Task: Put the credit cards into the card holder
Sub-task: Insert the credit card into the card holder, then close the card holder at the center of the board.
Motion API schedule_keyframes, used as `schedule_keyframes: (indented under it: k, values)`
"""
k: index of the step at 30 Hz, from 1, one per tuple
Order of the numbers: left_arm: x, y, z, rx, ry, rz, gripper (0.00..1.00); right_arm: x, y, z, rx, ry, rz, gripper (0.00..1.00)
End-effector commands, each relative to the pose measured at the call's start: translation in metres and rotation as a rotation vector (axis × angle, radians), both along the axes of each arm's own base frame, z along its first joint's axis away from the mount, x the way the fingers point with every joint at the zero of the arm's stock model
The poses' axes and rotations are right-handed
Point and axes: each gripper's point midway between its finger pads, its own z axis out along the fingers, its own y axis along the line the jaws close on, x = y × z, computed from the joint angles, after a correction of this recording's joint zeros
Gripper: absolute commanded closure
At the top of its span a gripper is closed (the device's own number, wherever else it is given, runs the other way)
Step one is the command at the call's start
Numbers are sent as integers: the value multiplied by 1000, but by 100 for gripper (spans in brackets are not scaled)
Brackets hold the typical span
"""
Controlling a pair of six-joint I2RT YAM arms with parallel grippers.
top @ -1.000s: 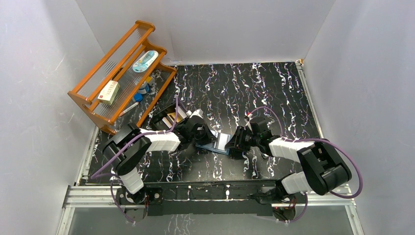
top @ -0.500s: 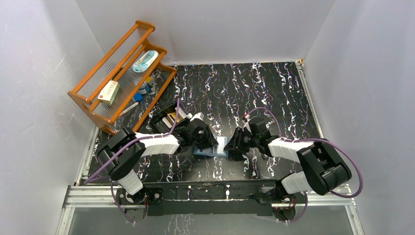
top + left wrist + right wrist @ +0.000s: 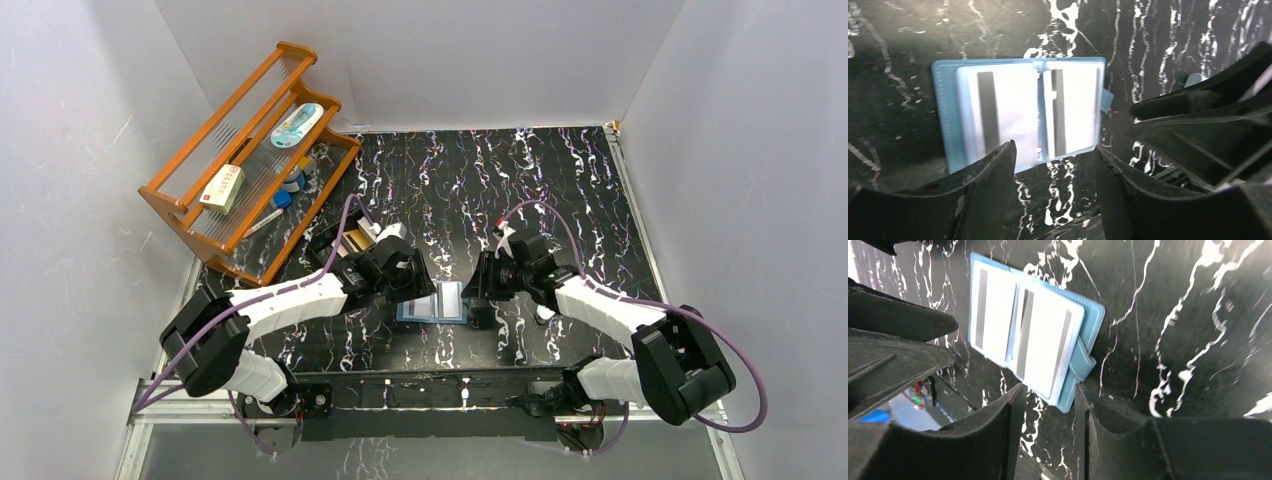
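The teal card holder [image 3: 432, 304] lies open and flat on the dark marbled table between my two grippers. Two whitish credit cards with dark stripes sit in its pockets, one on the left page [image 3: 998, 115] and one on the right page [image 3: 1070, 110]. Its snap tab [image 3: 1081, 365] sticks out at one side. My left gripper [image 3: 1054, 150] hovers just short of the holder's near edge, open with nothing between the fingers. My right gripper [image 3: 1049, 389] is open too, its fingertips at the holder's corner below the tab without pinching it.
A black open-topped box [image 3: 345, 240] with tan contents sits behind the left arm. A wooden rack [image 3: 180, 215] at the back left holds a white-and-red box [image 3: 222, 188] and small items. White walls enclose the table.
My left gripper has opened and drawn back from the holder. The holder has gone from tilted to flat and square on the table. The right gripper has shifted slightly back.
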Motion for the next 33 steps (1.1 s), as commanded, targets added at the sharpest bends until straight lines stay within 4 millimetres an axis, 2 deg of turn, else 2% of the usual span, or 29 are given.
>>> schedule_keyframes:
  k: [1, 5, 9, 17, 22, 29, 33]
  values:
    - [-5, 34, -1, 154, -19, 16, 42, 32, -3, 23, -103, -219, 98, 50]
    - [-8, 47, -5, 144, 2, 33, 37, 38, 1, 30, -181, -280, 295, 45]
    - [-15, 51, -13, 115, 35, 35, 35, 41, -4, 21, -276, -336, 459, 45]
    - [-20, 56, -17, 48, 78, 42, 34, 24, 6, 7, -331, -482, 753, 47]
    - [-22, 59, -24, 63, 102, 50, 34, 21, 14, -16, -413, -488, 811, 47]
    - [-24, 67, -31, 82, 127, 74, 33, 22, 11, -35, -491, -471, 850, 47]
    - [-24, 69, -33, 72, 133, 79, 33, 16, 13, -43, -488, -460, 883, 58]
